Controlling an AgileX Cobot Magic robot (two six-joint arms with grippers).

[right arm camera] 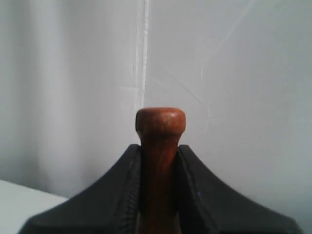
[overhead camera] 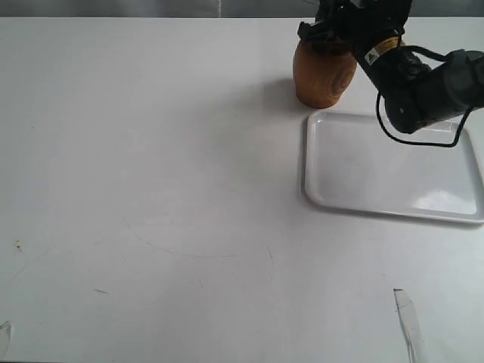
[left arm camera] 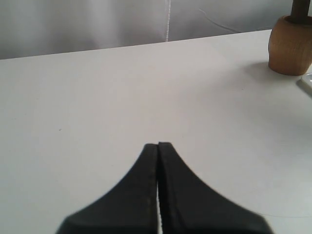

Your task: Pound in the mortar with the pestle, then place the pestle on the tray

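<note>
The light brown wooden mortar [overhead camera: 324, 76] stands at the far edge of the table, just behind the white tray [overhead camera: 393, 168]. My right gripper [overhead camera: 327, 36] sits right over the mortar's mouth, shut on the reddish-brown pestle [right arm camera: 160, 146], whose neck is pinched between the fingers with its knob sticking out past the tips. The pestle's thick end is hidden. In the left wrist view the mortar [left arm camera: 290, 45] shows far off with a dark stem [left arm camera: 301, 10] rising from it. My left gripper [left arm camera: 158, 145] is shut and holds nothing; it is out of the exterior view.
A corner of the tray [left arm camera: 307, 80] shows beside the mortar in the left wrist view. A pale curtain [right arm camera: 73, 73] hangs behind the table. Faint scratches mark the white tabletop [overhead camera: 151, 189], and small bits of tape [overhead camera: 407, 318] lie near its front edge.
</note>
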